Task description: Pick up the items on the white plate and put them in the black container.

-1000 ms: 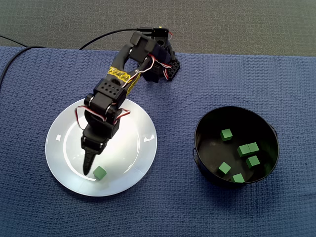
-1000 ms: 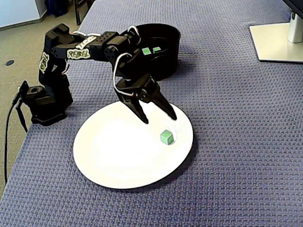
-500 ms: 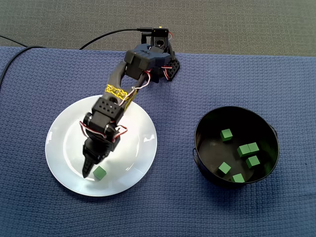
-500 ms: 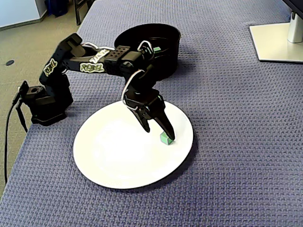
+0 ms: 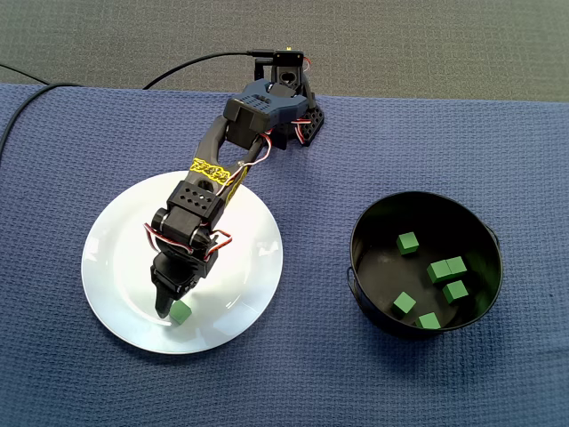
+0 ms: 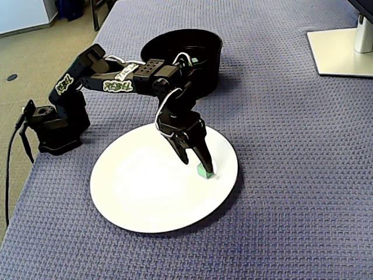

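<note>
Sitting on the white plate near its right rim, a green cube lies beside one tip of the pincer, whose jaws stand narrowly apart. Beyond, the black bowl holds six green cubes.

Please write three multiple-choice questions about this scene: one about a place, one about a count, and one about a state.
1. The pincer is over: A the white plate; B the grey floor; C bare cloth.
2. The plate bears: A nothing; B one green cube; C three cubes.
3. The black container is: A empty; B lidded; C open, with green cubes inside.
Answers: A, its tips reach down onto the plate; B, a single cube sits at those tips; C, cubes show on its uncovered floor.
</note>
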### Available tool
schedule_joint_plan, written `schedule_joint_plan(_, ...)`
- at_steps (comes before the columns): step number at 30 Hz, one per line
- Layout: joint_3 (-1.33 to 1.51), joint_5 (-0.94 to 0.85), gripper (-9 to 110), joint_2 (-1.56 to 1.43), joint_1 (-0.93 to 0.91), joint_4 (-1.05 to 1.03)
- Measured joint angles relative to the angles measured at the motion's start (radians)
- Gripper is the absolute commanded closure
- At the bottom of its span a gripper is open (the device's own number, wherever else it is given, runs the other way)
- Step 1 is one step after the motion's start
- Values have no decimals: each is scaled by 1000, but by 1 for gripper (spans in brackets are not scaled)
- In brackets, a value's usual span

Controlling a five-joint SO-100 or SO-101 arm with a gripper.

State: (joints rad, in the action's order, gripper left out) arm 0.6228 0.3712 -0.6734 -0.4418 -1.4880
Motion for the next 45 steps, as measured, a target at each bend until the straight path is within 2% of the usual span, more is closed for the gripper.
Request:
schedule_joint_plan(20,12,0,101,34,0,94)
schedule_joint_plan(26,15,0,102,40,0,110)
schedule_joint_plan(30,15,0,89,43,0,110)
schedule_joint_plan(32,15,0,77,43,0,107)
schedule_joint_plan(33,15,3,74,43,0,97)
schedule_joint_plan(40,-8,18,73,44,0,14)
schedule_joint_plan(45,-35,-109,75,44,0,8)
